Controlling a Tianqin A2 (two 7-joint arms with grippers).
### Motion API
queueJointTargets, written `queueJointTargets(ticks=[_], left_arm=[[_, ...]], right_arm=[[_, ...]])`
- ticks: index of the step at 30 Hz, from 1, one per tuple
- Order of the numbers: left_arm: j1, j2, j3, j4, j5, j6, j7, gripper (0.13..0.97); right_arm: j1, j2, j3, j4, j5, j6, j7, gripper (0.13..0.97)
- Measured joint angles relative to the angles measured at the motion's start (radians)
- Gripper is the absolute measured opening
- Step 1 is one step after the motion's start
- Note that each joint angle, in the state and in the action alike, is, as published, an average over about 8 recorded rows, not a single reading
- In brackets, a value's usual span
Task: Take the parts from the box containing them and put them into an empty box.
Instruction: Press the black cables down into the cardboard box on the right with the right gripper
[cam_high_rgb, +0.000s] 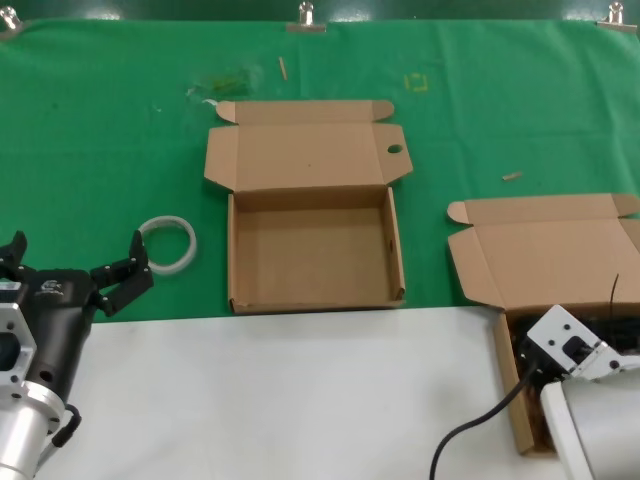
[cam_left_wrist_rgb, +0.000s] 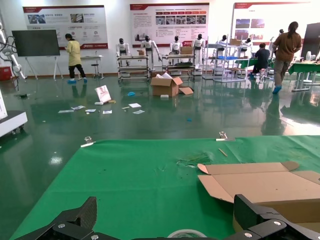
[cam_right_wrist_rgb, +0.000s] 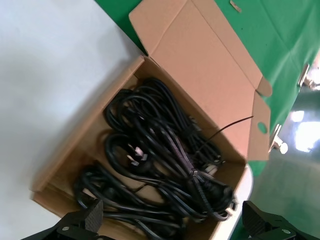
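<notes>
well, here is how things stand with me.

my left gripper (cam_high_rgb: 75, 262): parked at the near left, raised over the edge where the green cloth (cam_high_rgb: 100, 150) meets the white tabletop (cam_high_rgb: 300, 400); fingers spread apart, nothing between them. in my left wrist view the two black fingertips (cam_left_wrist_rgb: 82, 215) sit wide apart over the cloth.

my right gripper (cam_right_wrist_rgb: 170, 222): hanging over the shallow brown cardboard box full of cables (cam_high_rgb: 512, 390) at the near right; in my right wrist view the two black fingertips (cam_right_wrist_rgb: 90, 215) stand wide apart, released, above the bundle and holding nothing.

the thin black looped cables with small black plugs (cam_right_wrist_rgb: 165, 165): all lying in a tangled heap inside that right-hand box, filling most of its floor; one thin strand sticks up toward the raised flap. from my head view they are mostly hidden behind my right arm.

the right-hand box's flap lid (cam_high_rgb: 550, 245): folded open, lying back on the green cloth.

the empty shallow brown cardboard box (cam_high_rgb: 315, 255): in the middle of the cloth, well apart from the cable box, lid folded back away from me, bare cardboard floor showing.

the small round hole (cam_high_rgb: 394, 150): pierced through the right side tab of that empty box's lid.

the white ring (cam_high_rgb: 168, 244): flat on the green cloth, between my left gripper and the empty box, just beside my fingertips but not touching them.

metal clips (cam_high_rgb: 306, 17): holding the cloth along the far edge.
</notes>
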Motion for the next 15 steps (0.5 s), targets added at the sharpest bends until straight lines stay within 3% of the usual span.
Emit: queueJointTargets(ticks=[15], left_arm=[[0.0, 0.0, 0.0, 0.0, 0.0, 0.0, 0.0, 0.965]], right_arm=[[0.074, -0.001, 0.126, -0.11, 0.0, -0.082, -0.301, 0.966]])
